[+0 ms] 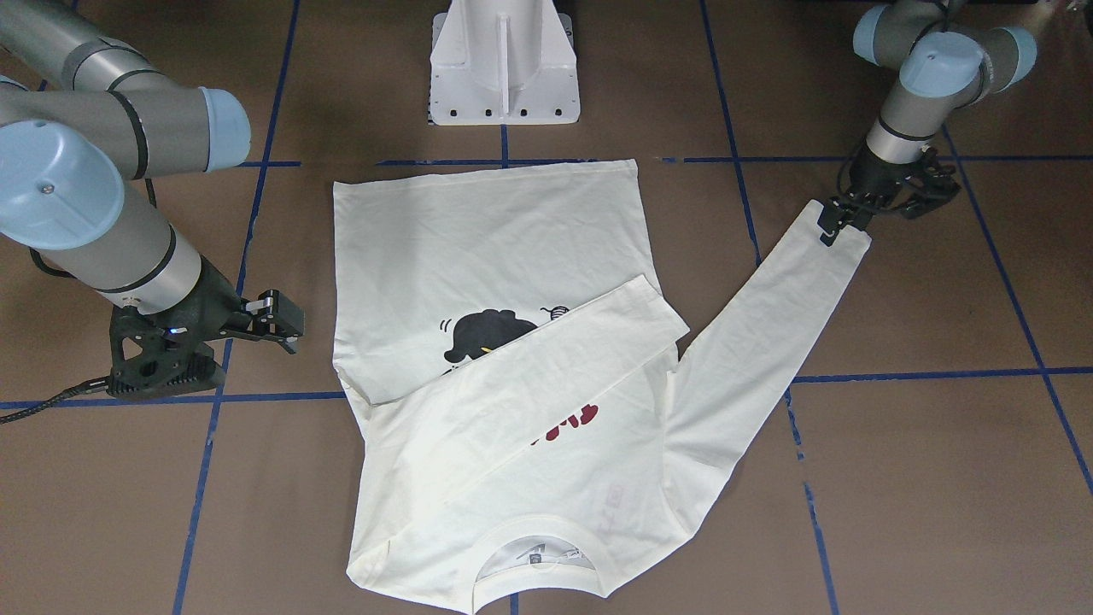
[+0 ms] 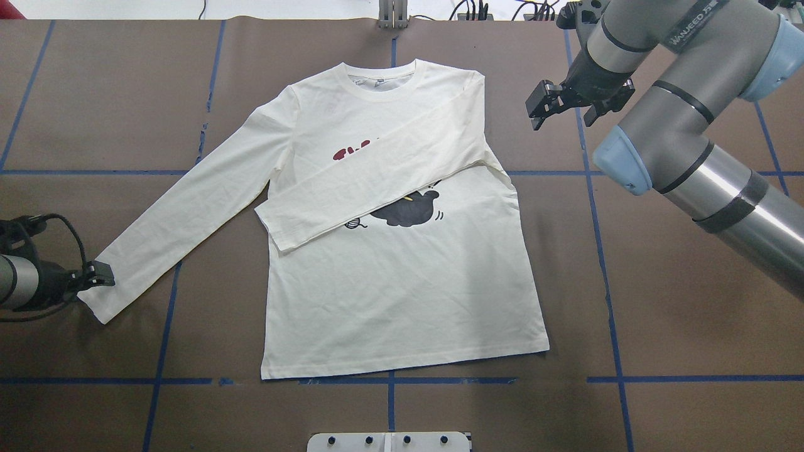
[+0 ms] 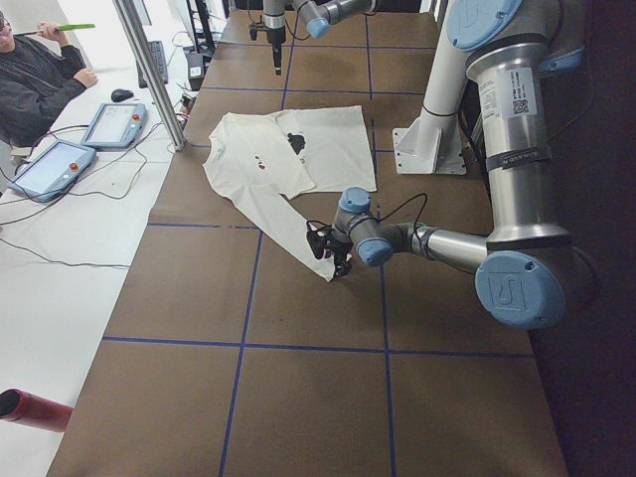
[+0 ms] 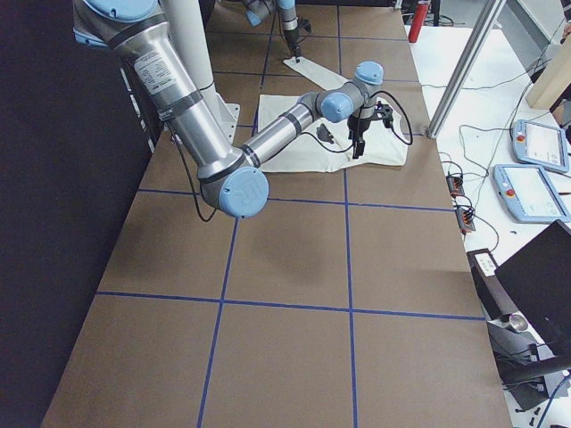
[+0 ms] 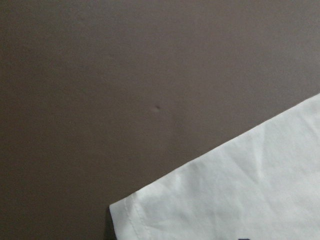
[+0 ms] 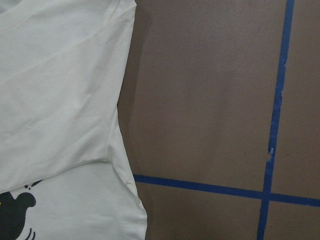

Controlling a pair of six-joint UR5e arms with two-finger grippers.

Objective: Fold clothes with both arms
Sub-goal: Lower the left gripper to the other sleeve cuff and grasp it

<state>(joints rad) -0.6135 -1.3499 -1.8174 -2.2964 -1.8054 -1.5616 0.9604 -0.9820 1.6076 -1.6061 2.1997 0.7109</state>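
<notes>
We look steeply down on the brown blue-taped tabletop (image 2: 628,282) from behind the robot, and from the opposite side, facing the white pedestal base (image 1: 504,64). Two side views look along the tabletop from either end. Both wrist views sit close above the cream-white cotton shirt (image 6: 60,100), which every view shares.

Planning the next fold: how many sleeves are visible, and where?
2. The folded sleeve lies diagonally across the shirt chest; the outstretched sleeve lies flat on the table, its end at the left gripper.
</notes>
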